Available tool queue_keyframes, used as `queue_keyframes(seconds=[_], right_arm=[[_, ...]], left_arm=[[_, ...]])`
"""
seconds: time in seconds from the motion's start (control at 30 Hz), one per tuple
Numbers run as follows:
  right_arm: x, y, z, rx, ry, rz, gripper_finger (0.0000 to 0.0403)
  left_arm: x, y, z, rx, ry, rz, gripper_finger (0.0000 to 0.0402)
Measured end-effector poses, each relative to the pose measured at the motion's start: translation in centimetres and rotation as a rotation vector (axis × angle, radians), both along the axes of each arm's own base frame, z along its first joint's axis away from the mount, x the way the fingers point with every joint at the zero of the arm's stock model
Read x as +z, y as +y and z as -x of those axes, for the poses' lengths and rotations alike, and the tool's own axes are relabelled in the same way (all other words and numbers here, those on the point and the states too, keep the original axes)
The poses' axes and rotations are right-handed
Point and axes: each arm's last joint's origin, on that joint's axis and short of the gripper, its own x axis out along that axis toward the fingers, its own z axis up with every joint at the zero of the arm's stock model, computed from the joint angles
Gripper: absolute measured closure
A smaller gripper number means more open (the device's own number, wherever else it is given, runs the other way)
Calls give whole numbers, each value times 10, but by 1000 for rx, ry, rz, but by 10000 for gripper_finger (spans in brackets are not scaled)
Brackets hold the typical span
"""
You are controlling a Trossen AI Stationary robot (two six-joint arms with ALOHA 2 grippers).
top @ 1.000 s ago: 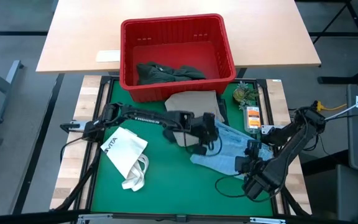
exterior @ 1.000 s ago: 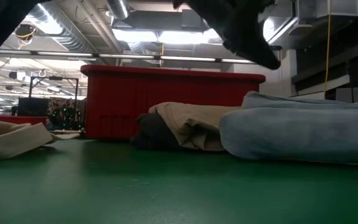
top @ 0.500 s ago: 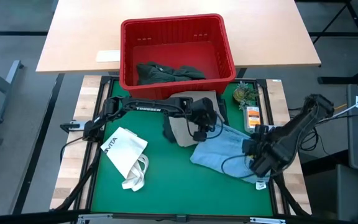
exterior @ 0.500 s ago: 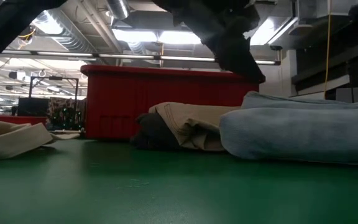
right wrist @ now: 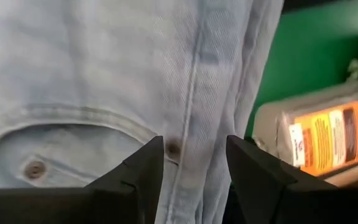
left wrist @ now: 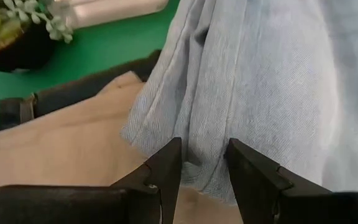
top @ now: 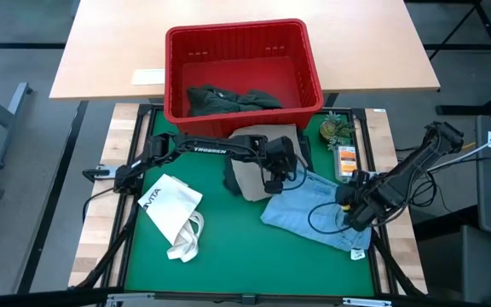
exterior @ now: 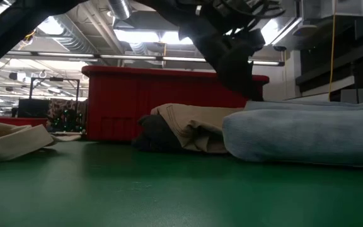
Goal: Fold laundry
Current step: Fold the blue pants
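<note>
A light blue denim piece (top: 309, 213) lies folded on the green mat, its far edge overlapping a beige piece (top: 258, 145) whose near part rests on a dark cloth (exterior: 153, 135). A dark green-grey garment (top: 228, 98) sits in the red basket (top: 237, 32). My left gripper (left wrist: 204, 155) stands open, slanting down over the blue piece's far edge (left wrist: 166, 118) where it meets the beige one. My right gripper (right wrist: 194, 155) is open, pointing down over the blue piece's right part, above a pocket seam (right wrist: 73, 118). My left gripper's fingertips (left wrist: 169, 152) stand on either side of the light blue piece's far edge; I cannot tell whether they touch the cloth.
A white tote bag (top: 170, 207) with loop handles lies at the mat's left. A small plant (top: 335, 130) and an orange packet (top: 346, 160) sit at the far right, next to the blue piece. The red basket stands at the far edge.
My left gripper has gone down and toward the far edge, onto the blue piece's far edge. My right gripper has drawn back from the near right corner toward the far edge, over the blue piece's right part, tipping steeper. The cloth has stayed in place.
</note>
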Motion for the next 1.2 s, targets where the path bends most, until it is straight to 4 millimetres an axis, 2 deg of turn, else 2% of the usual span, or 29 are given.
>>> queue_keyframes(seconds=[0.2,0.37,0.47,0.57,0.67,0.73,0.93,1.1,1.2], right_arm=[[-6,-2,3,-40,21,0,228],[-7,0,3,-81,54,-57,239],[-7,1,4,-94,66,-75,268],[-7,1,4,-94,72,-81,315],[-7,1,4,-94,71,-84,373],[-7,1,4,-94,70,-85,391],[-7,2,3,-94,67,-91,368],[-7,2,3,-94,66,-93,392],[-7,2,3,-94,67,-91,392]], left_arm=[[-1,0,0,-16,1,-17,283],[-1,0,0,-16,1,-18,326],[0,0,-1,-17,-5,-18,362],[0,0,-1,-17,-12,-19,392],[0,1,-1,-14,-14,-23,394],[0,-1,-1,-15,-15,-25,395],[3,-2,-4,-16,-49,-43,398],[7,-5,-9,-14,-102,-167,399],[9,-5,-11,-25,-122,-220,399]])
